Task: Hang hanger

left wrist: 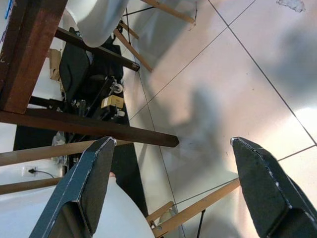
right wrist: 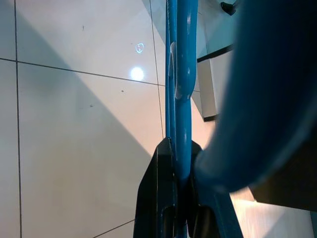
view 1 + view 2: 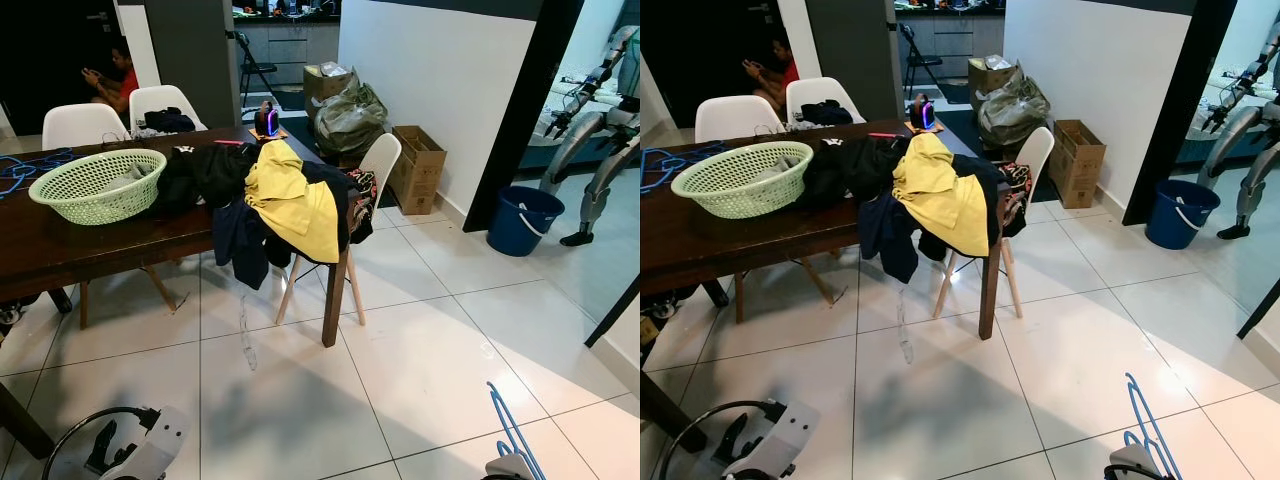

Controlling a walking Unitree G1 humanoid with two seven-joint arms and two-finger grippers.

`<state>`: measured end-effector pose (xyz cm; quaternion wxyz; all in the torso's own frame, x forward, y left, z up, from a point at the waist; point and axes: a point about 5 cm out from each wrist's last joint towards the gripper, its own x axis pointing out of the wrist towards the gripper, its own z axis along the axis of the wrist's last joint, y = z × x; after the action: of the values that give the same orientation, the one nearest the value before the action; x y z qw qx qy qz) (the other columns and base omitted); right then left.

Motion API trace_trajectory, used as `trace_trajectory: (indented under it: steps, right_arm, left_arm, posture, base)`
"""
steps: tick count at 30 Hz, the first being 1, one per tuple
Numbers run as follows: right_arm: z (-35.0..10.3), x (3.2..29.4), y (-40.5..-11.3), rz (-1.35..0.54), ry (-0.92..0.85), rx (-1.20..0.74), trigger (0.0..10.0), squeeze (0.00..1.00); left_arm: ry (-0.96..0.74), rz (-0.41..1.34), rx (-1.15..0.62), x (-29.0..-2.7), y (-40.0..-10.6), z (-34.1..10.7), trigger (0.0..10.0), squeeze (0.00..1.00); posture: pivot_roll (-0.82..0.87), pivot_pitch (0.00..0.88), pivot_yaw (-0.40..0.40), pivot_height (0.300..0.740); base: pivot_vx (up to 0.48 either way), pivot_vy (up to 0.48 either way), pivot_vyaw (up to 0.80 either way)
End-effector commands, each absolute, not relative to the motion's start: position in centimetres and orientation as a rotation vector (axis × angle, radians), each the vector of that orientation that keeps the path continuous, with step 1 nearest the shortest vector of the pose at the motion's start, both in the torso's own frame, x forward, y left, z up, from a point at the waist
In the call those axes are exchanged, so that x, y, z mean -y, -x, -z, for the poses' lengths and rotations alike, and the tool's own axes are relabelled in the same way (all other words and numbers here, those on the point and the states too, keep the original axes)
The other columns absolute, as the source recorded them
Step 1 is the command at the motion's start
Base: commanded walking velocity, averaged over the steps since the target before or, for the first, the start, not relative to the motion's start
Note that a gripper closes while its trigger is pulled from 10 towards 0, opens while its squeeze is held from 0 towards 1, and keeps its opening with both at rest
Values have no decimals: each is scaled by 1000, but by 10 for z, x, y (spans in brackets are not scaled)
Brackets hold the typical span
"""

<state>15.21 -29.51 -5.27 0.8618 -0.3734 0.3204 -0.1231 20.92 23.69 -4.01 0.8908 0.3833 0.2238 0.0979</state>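
right gripper [image 2: 179, 198] clamped on blue hanger [image 2: 178, 64], held low at near right above tiled floor [image 3: 420, 370]. judged light, stiff, slippery plastic; best gripped on straight bar. left gripper [image 1: 173, 188] spread open, empty, near wooden table [image 3: 40, 240].

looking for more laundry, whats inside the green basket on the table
Through the green basket's mesh and over its rim, one pale grey-green piece of cloth shows. The near wall hides the bottom, so anything lying lower cannot be seen. The wooden table carries it.
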Motion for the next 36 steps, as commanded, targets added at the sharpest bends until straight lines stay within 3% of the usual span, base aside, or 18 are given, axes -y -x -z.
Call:
trace_trajectory:
  steps: [1,36]
  right_arm:
    - [53,295,-151,270,775,-681,10000,0]
    - [53,298,-149,272,776,-682,10000,0]
  left_arm:
    - [-798,-193,-472,-236,-210,40,10000,0]
    - [-797,-193,-468,-235,-209,41,10000,0]
  posture:
    - [21,0,-14,740]
    - [14,0,-21,740]
  base:
    - [0,0,0]
    - [0,0,0]
